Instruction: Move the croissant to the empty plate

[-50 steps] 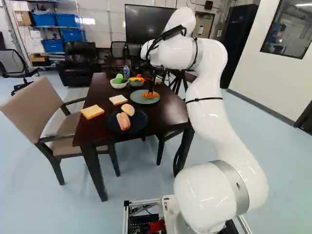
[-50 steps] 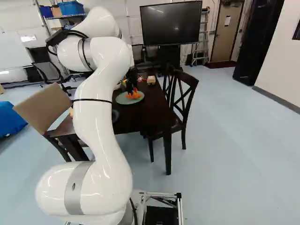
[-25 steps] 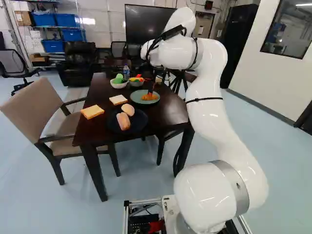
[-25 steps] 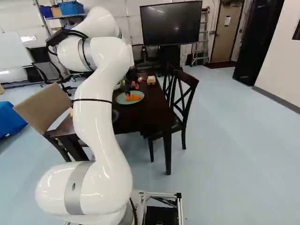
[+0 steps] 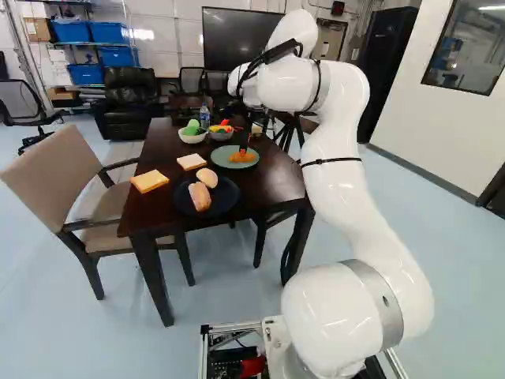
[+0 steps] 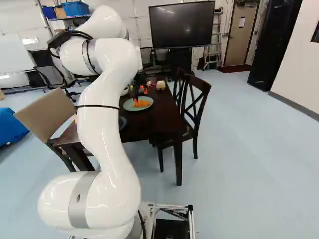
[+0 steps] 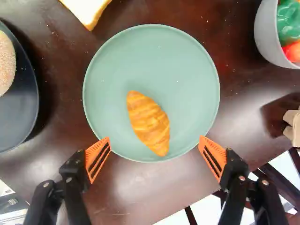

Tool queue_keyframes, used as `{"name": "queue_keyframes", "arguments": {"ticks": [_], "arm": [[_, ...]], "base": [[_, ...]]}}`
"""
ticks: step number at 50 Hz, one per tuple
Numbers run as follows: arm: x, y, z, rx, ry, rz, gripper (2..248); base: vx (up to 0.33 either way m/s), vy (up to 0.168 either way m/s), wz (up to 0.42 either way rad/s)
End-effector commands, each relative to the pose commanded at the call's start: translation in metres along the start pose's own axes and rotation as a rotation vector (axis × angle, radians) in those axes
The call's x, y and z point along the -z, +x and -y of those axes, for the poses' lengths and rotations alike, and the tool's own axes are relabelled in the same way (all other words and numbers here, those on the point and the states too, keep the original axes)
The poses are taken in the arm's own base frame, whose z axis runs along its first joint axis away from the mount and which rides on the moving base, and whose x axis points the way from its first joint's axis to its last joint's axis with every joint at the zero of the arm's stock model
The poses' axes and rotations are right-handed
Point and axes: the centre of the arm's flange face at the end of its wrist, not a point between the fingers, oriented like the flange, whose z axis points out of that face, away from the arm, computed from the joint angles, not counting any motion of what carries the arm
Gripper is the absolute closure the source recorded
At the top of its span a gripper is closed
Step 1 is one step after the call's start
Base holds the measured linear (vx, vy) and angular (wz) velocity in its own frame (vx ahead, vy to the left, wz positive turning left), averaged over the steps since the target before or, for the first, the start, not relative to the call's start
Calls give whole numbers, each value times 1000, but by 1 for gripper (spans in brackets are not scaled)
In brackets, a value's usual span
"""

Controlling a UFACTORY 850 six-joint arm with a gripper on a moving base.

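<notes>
Left base view: lone arm (image 5: 339,189) reaching across a dark table (image 5: 272,185), gripper (image 5: 244,148) low over the green plate (image 5: 221,159). On that plate, beneath the gripper, a croissant (image 5: 243,157). Closer to the base, a dark plate (image 5: 227,197) bearing buns (image 5: 200,197).

Right base view: same reach seen from the other side, gripper partly screened by the bulk of the arm. Croissant again on the green plate, near the gripper; exact clearance impossible to tell.

Wrist view: gripper released, fingers (image 7: 97,157) spread wide to either side, with nothing grasped. Croissant mostly ahead of the fingertips and close to the midline between them, a touch nearer the finger on the dark plate's side. Long axis on a slant, near tip pointing back into the gap between the fingers, far tip leaning toward the bread slice (image 7: 89,11) beyond the plate. Golden-orange and ridged crosswise, plump in the middle, tapered at both ends; lying flat, near tip almost at the rim, off-centre toward the gripper. No other food on the green plate, so by all appearances the placing is done. Best next, a straight lift clear with fingers apart; chief risk, a sideways drift catching the near tip or nudging the rim.
</notes>
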Motion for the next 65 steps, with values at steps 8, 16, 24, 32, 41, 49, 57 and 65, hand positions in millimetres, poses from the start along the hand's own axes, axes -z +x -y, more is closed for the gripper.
{"name": "queue_keyframes", "arguments": {"ticks": [8, 16, 24, 32, 41, 49, 57, 65], "arm": [[12, 0, 2, 1, -11, -4, 3], [25, -1, 5, 1, -11, -5, 3], [37, -1, 8, 2, 0, -1, 3], [49, -2, 12, 3, 11, 2, 3], [64, -3, 17, 4, 24, 6, 3], [76, -4, 21, 4, 43, 12, 3], [89, -6, 27, 5, 65, 19, 3], [102, -7, 30, 6, 70, 21, 3]], "base": [[0, 0, 0], [0, 0, 0], [0, 0, 0], [0, 0, 0], [0, 0, 0], [0, 0, 0], [0, 0, 0], [0, 0, 0]]}}
